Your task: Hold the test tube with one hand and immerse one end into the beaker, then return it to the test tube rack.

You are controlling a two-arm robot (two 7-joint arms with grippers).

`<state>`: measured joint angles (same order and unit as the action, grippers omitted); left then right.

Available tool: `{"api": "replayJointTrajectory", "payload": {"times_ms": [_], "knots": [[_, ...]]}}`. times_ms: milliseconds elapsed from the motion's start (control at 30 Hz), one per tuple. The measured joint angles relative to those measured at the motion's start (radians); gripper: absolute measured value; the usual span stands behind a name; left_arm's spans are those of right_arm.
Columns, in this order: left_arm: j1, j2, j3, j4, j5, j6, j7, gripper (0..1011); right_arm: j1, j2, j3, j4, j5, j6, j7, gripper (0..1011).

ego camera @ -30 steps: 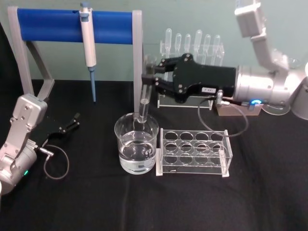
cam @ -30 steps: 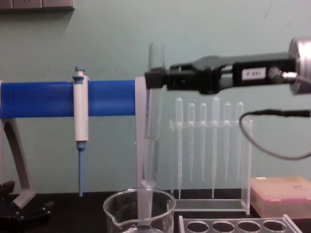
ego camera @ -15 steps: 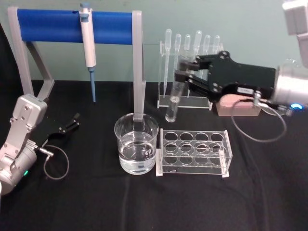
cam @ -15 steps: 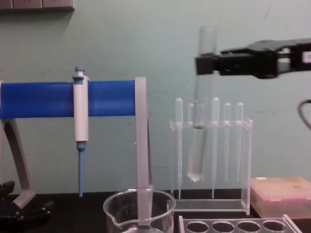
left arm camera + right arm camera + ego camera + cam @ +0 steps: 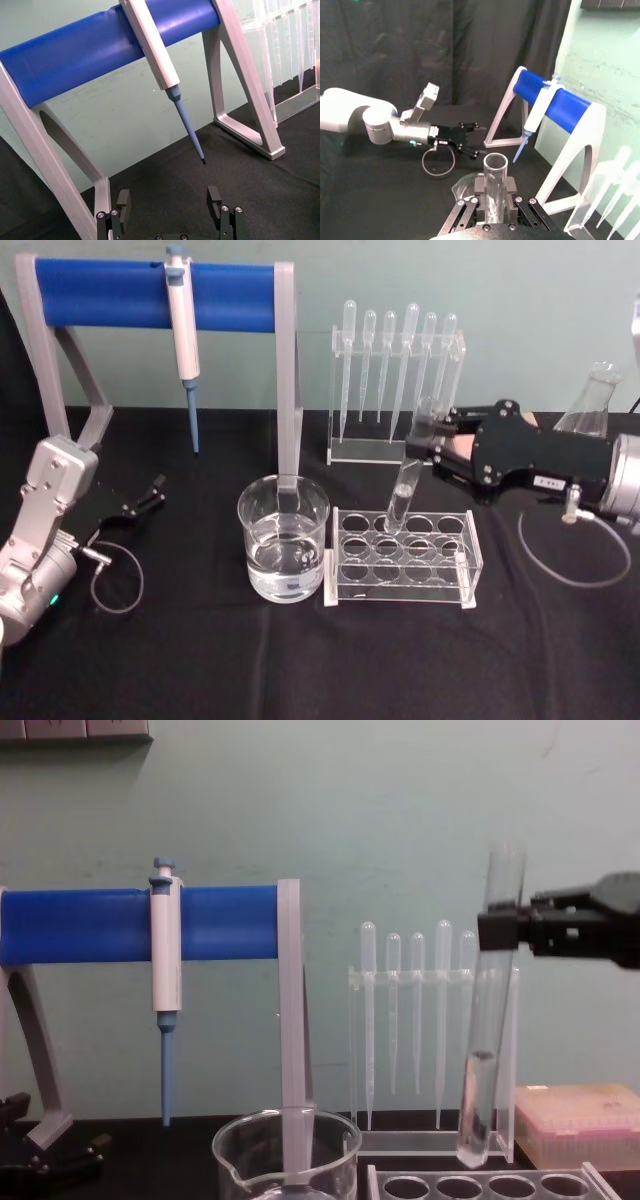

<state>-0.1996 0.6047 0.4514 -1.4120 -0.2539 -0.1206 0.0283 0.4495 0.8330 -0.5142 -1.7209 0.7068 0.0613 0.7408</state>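
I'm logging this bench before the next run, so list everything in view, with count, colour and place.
test tube: one, clear, tilted over the rack's back row
beaker: one, clear, holding liquid, centre, left of rack
tube rack: one, clear, right of beaker
pipettes: six, clear, in a stand behind
pipettor: one, white and blue, on the blue bar
flask: one, clear, far right
right tool: black, shut on the test tube
left tool: black, open, parked at the left

beaker [image 5: 284, 550] left of rack [image 5: 403, 557], tube [image 5: 408, 483] above
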Motion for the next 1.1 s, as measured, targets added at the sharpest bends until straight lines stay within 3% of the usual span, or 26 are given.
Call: {"api": "replayJointTrajectory", "payload": {"times_ms": [400, 1100], "knots": [[0.000, 0.000, 0.000, 0.000, 0.000, 0.000, 0.000, 1000, -0.037, -0.042, 0.004, 0.061, -0.033, -0.024, -0.008, 242], [0.000, 0.000, 0.000, 0.000, 0.000, 0.000, 0.000, 1000, -0.037, -0.094, -0.002, 0.128, -0.079, -0.044, 0.004, 242]]}}
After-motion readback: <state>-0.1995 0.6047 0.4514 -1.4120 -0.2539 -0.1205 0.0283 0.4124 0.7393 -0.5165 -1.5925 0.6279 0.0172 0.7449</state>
